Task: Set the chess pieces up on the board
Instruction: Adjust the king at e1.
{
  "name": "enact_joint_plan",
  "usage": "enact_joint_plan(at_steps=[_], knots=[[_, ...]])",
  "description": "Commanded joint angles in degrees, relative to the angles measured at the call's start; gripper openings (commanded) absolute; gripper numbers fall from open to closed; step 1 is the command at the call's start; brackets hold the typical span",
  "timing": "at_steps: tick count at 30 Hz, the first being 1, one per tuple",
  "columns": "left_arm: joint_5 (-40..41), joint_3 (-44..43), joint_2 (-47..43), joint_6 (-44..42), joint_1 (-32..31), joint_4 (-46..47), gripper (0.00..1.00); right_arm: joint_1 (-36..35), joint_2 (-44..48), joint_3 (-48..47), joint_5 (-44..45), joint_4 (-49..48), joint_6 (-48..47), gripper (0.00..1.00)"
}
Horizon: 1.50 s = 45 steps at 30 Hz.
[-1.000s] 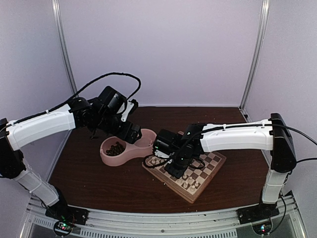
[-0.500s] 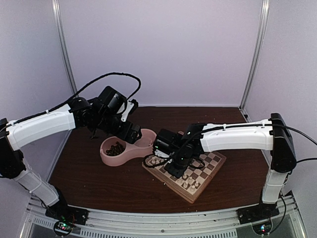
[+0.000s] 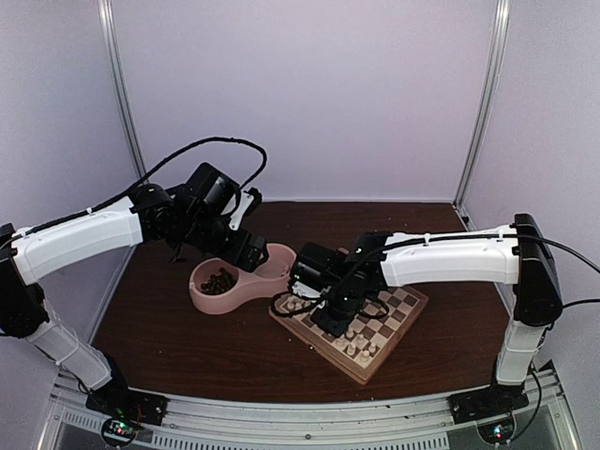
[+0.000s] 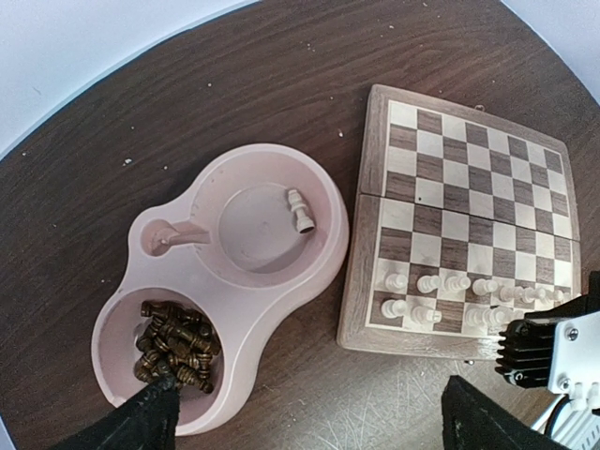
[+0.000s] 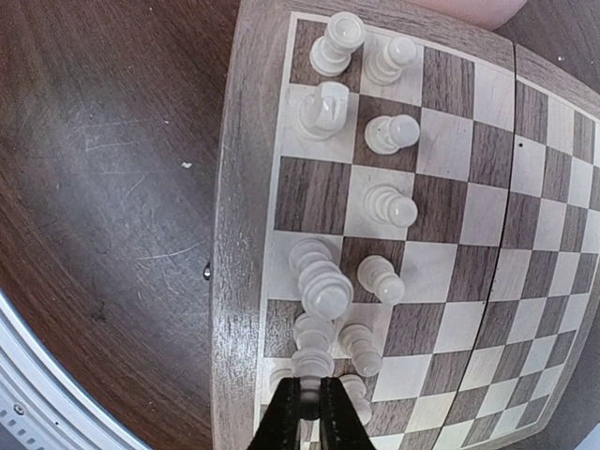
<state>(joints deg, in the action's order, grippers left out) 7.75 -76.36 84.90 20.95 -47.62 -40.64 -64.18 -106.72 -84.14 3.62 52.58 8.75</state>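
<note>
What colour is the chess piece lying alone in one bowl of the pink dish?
The chess piece is cream-white, best seen in the left wrist view.

The left arm point(image 3: 84, 234) reaches forward and bends inward, left tool point(image 4: 309, 424) spread wide. The right arm point(image 3: 450, 261) stretches leftward, right tool point(image 5: 305, 405) aimed down, jaws pinched together.

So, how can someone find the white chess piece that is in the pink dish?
Left of the wooden board is a pink double-bowl dish. One bowl holds dark brown pieces; the other holds only this cream-white piece, lying alone.
</note>
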Motion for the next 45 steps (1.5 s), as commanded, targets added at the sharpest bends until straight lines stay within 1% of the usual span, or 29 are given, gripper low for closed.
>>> enact_joint_plan(at_steps=[1, 5, 10, 24, 33, 38, 42, 45], knots=[[-0.71, -0.66, -0.08, -0.30, 0.44, 0.59, 0.98, 0.23, 1.08, 0.19, -0.97, 0.68, -0.23, 0.07], [-0.74, -0.55, -0.17, -0.30, 0.48, 0.56, 0.98, 0.28, 1.23, 0.21, -1.28, 0.60, -0.05, 0.04], [-0.75, -0.49, -0.18, -0.25, 0.44, 0.56, 0.98, 0.28, 1.75, 0.12, -2.02, 0.64, 0.06, 0.03], [-0.98, -0.55, 0.00, -0.12, 0.42, 0.56, 0.98, 0.25, 2.15, 0.44, -2.80, 0.60, 0.04, 0.04], [-0.86, -0.55, 0.13, -0.12, 0.42, 0.56, 0.98, 0.22, 2.06, 0.31, -2.13, 0.67, -0.01, 0.27], [-0.80, -0.63, 0.11, -0.21, 0.42, 0.51, 0.98, 0.18, 3.57, 0.28, -1.46, 0.24, 0.04, 0.35], [-0.81, -0.37, 0.24, -0.21, 0.42, 0.58, 0.98, 0.30, 6.24, 1.01, 0.28, -1.54, 0.41, 0.52], [-0.65, 0.44, 0.21, 0.46, 0.42, 0.80, 0.98, 0.31, 8.98, 2.00, 2.44, -3.86, 1.35, 0.59]])
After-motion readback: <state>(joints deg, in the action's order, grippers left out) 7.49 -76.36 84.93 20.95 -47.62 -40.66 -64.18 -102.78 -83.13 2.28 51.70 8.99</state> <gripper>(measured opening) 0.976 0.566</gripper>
